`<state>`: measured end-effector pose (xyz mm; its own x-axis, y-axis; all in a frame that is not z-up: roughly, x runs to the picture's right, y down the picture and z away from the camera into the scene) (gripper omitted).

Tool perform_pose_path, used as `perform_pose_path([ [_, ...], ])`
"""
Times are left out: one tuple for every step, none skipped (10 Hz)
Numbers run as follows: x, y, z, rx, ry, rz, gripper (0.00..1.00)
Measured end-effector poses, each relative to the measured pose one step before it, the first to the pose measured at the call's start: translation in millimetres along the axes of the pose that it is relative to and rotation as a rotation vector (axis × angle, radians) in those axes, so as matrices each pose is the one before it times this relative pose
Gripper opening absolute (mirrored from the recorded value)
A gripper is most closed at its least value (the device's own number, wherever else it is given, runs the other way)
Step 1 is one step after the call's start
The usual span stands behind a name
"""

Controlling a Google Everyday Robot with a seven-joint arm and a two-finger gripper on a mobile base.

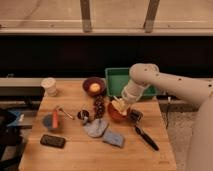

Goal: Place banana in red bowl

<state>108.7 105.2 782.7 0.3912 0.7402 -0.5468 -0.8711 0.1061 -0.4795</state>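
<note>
The red bowl (114, 114) sits on the wooden table (75, 155), right of centre, partly covered by the arm. My gripper (120, 103) hangs directly over the bowl, at the end of the white arm that reaches in from the right. A small pale yellow banana (119, 106) shows at the gripper's tip, just above or at the bowl's rim. Whether it is still held or lying in the bowl I cannot tell.
A green tray (116, 78) stands behind the bowl. A maroon bowl (88, 83) with a yellowish ball is to its left, with dark grapes (99, 106) in front. A white cup (49, 86), grey-blue cloths (96, 128), a black tool (145, 137) and a dark flat device (53, 141) lie around.
</note>
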Motion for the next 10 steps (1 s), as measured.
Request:
perform_pose_path([
  [-0.40, 0.77, 0.60, -0.00061, 0.00088, -0.00157, 0.29],
  [0.61, -0.70, 0.63, -0.00039, 0.00094, 0.00136, 0.29],
  [-0.12, -0.03, -0.38, 0.00026, -0.00060, 0.00002, 0.28],
  [0.08, -0.08, 0.33, -0.00011, 0.00048, 0.00007, 0.23],
  [0.01, -0.17, -0.48, 0.00020, -0.00086, 0.00039, 0.22],
  [0.11, 0.00, 0.25, -0.00020, 0.00044, 0.00003, 0.26],
  [0.15, -0.23, 0.04, 0.00014, 0.00011, 0.00032, 0.37],
  [-0.10, 0.12, -0.17, -0.00004, -0.00033, -0.00009, 0.45],
  [0.00, -0.13, 0.13, -0.00001, 0.00010, 0.00015, 0.55],
  [-0.19, -0.15, 0.04, -0.00011, -0.00017, 0.00034, 0.66],
])
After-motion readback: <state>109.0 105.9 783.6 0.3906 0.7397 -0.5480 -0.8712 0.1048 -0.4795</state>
